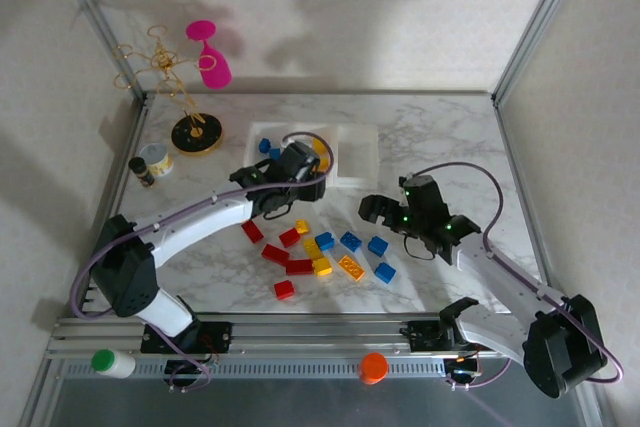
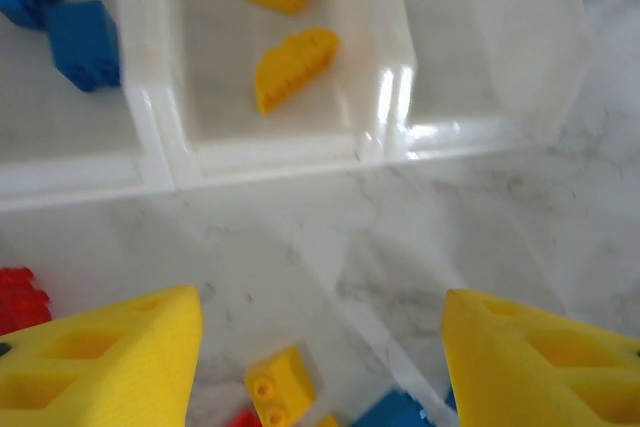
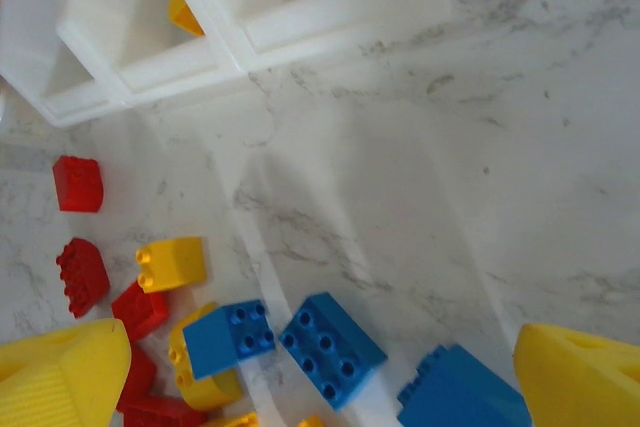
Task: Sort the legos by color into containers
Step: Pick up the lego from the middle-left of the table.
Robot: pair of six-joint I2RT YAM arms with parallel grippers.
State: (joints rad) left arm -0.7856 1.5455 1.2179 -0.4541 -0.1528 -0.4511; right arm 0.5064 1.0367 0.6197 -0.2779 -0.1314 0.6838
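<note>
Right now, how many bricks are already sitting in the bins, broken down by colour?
In the bins:
Blue bricks: 2
Yellow bricks: 2
Red bricks: 0, all lie on the table
Total: 4

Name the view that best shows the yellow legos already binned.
Left wrist: both yellow legos lie close and clear in the middle bin. Top external has the left hand hiding most; right wrist catches one yellow edge.
</note>
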